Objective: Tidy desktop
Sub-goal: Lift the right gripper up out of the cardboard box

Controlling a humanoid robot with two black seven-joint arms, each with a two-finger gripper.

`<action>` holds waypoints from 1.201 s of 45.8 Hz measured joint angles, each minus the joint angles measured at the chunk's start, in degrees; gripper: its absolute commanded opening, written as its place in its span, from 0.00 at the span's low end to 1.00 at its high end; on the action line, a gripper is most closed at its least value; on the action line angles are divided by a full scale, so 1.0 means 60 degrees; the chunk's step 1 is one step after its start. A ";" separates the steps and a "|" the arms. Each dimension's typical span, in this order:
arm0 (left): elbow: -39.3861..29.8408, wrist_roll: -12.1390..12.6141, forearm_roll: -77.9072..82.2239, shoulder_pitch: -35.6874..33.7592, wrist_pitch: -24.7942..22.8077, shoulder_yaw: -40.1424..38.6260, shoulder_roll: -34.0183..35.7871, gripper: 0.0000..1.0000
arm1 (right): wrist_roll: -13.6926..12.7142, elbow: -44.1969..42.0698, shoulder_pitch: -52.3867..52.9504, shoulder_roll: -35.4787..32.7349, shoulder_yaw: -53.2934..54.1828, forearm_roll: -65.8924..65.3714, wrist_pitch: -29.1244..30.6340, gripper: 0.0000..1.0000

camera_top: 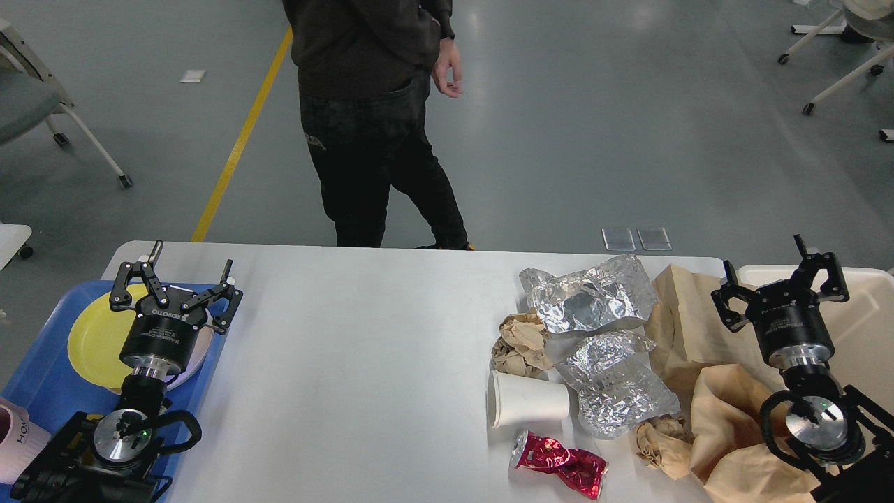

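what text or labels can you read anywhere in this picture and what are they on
"ROBOTIQ": white lettering on the body of the left gripper.
"HO": start of a cut-off word on the pink cup.
White print on the person's black trousers: too small to read.
Crushed red can: no legible print.

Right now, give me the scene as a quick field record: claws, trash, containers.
left claw: open, empty, above the blue tray
right claw: open, empty, above the cream bin
desktop: trash all on its right half
foil: two crumpled sheets
white paper cup: on its side, mouth to the left
red can: crushed, near the front edge
brown paper: bag, two wads
tray contents: yellow plate, pink cup
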 measured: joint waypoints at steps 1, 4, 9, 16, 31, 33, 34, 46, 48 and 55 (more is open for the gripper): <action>0.0000 0.0000 0.0000 0.0000 0.0000 0.0000 0.0000 0.97 | 0.0000 0.0002 -0.0005 0.0017 -0.0017 0.0000 -0.0011 1.00; 0.0000 0.0000 0.0000 0.0000 0.0000 0.0000 0.0000 0.97 | 0.0000 0.0006 -0.0015 0.0108 -0.0052 0.0000 -0.0037 1.00; 0.0000 0.0000 0.0000 0.0000 0.0000 0.0000 0.0000 0.97 | 0.0000 0.0033 -0.0028 0.0270 -0.0081 0.0000 -0.0039 1.00; 0.0000 0.0000 0.0000 0.0000 -0.0004 0.0000 0.0000 0.97 | 0.0012 0.0033 -0.0032 0.0369 -0.0083 0.0000 -0.0034 1.00; 0.0000 0.0000 0.0000 0.0000 -0.0005 0.0000 0.0000 0.97 | 0.0030 0.0410 0.0293 0.0054 -0.0139 -0.0018 0.0017 1.00; 0.0000 0.0000 0.0000 0.0000 -0.0005 0.0000 0.0000 0.97 | 0.0030 0.0418 0.0441 0.0021 -0.0146 -0.0035 0.0018 1.00; 0.0000 0.0000 0.0000 0.0000 -0.0005 0.0000 0.0000 0.97 | 0.0030 0.0424 0.0521 0.0001 -0.0152 -0.0051 0.0018 1.00; 0.0000 0.0000 0.0000 0.0000 -0.0005 0.0000 0.0000 0.97 | 0.0091 0.0854 0.1299 -0.1696 -0.1935 -0.0047 0.0326 1.00; 0.0000 0.0000 0.0000 0.0000 -0.0005 0.0000 0.0000 0.97 | 0.0093 0.0858 0.1616 -0.2046 -0.2562 -0.0035 0.0584 1.00; 0.0000 0.0000 0.0000 0.0000 -0.0005 0.0000 0.0001 0.97 | 0.0100 0.0848 0.3102 -0.3741 -0.5332 -0.0010 0.1532 1.00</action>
